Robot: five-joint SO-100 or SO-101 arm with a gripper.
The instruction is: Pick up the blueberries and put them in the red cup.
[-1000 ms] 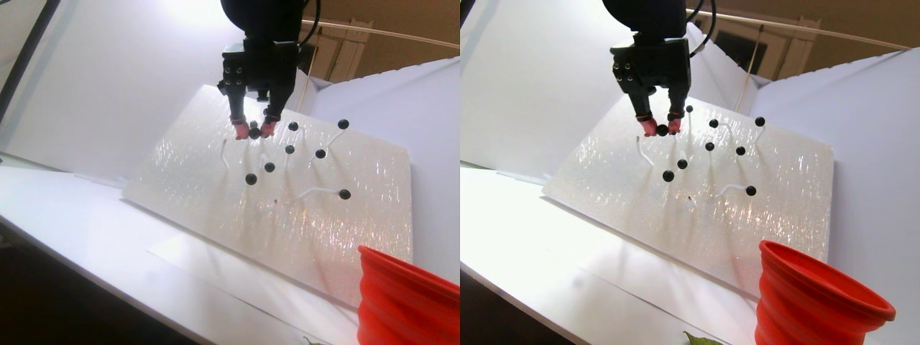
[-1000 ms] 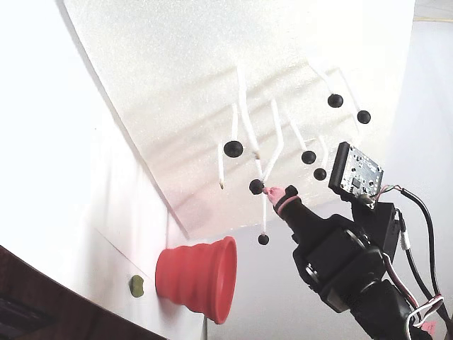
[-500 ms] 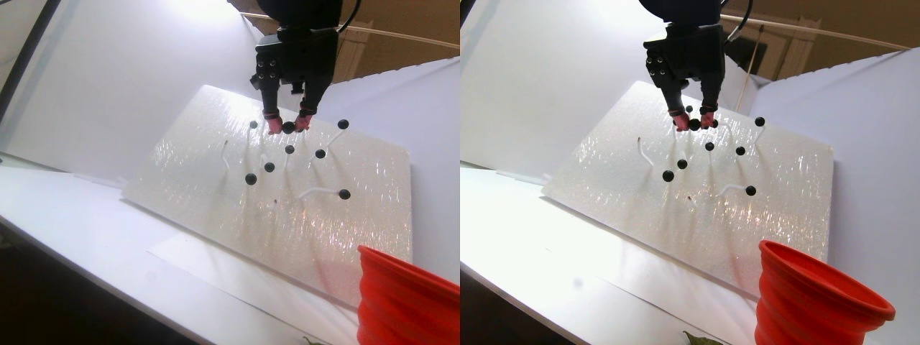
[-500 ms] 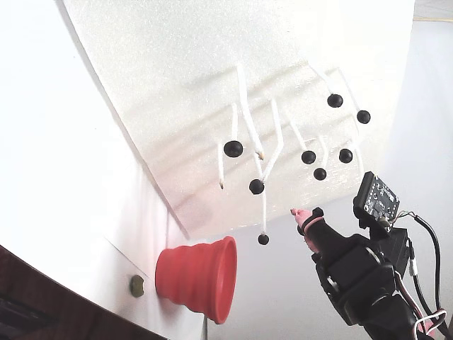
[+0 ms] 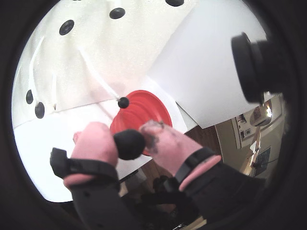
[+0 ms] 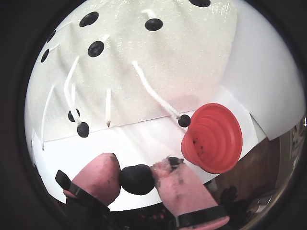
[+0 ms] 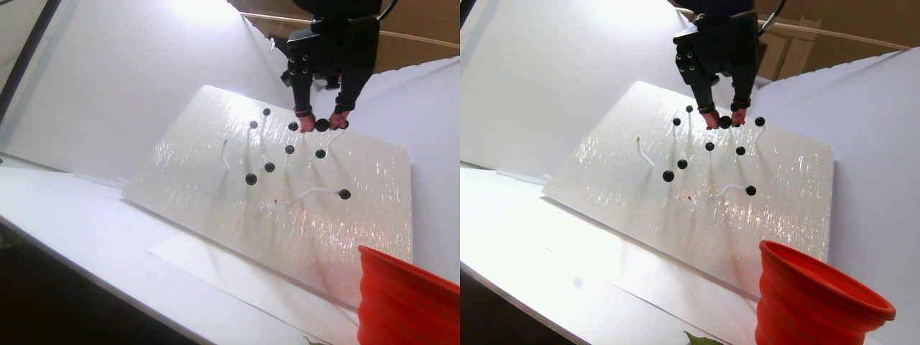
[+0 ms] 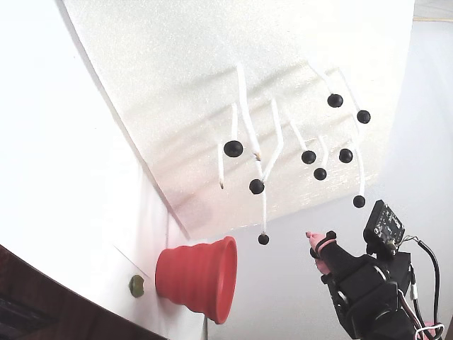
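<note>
Pinching one blueberry (image 6: 137,178), the end effector (image 6: 139,179) hangs above one red cup (image 6: 213,139); nine berries (image 8: 233,149) stay on stems.

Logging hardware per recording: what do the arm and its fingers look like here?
A black arm with a blocky black gripper. Its two fingers are tipped in pink covers, smudged dark, with black bands. Black cables loop behind, and a small circuit board is mounted beside it.

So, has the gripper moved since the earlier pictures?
Yes. In the stereo pair view the gripper, holding a blueberry, has moved rightward across the white board, toward the side where the red cup stands.
</note>
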